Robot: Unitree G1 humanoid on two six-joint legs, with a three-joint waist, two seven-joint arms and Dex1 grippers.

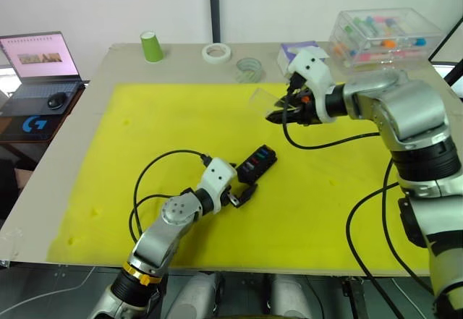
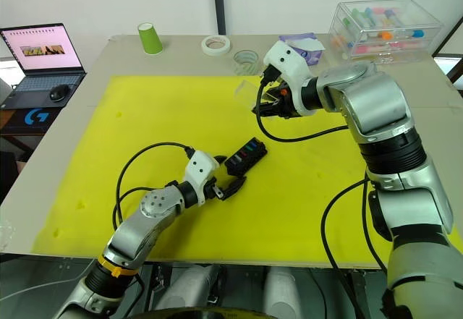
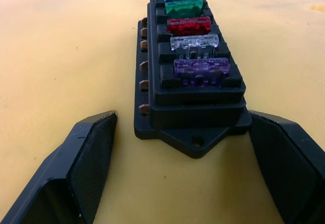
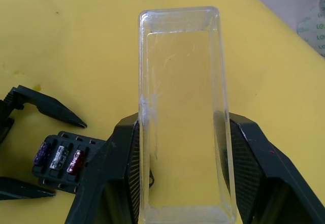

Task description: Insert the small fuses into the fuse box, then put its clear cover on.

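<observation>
The black fuse box (image 1: 258, 162) lies on the yellow mat, and its row of slots holds several small fuses (image 3: 189, 26): amber, teal, green, red, clear grey and pale purple-pink. My left gripper (image 1: 244, 192) is open at the box's near end, one finger (image 3: 89, 153) on each side, apart from it. My right gripper (image 1: 278, 113) hovers above the mat beyond the box, shut on the clear cover (image 4: 183, 107). The cover sticks out past its fingertips, and the fuse box (image 4: 58, 158) shows below it.
A yellow mat (image 1: 145, 152) covers the table. Along the back stand a green cup (image 1: 151, 46), a white tape roll (image 1: 216, 52), a clear tape roll (image 1: 249, 68), a purple-white pack (image 1: 300, 50) and a large clear drawer box (image 1: 383, 33). A laptop (image 1: 40, 58) sits far left.
</observation>
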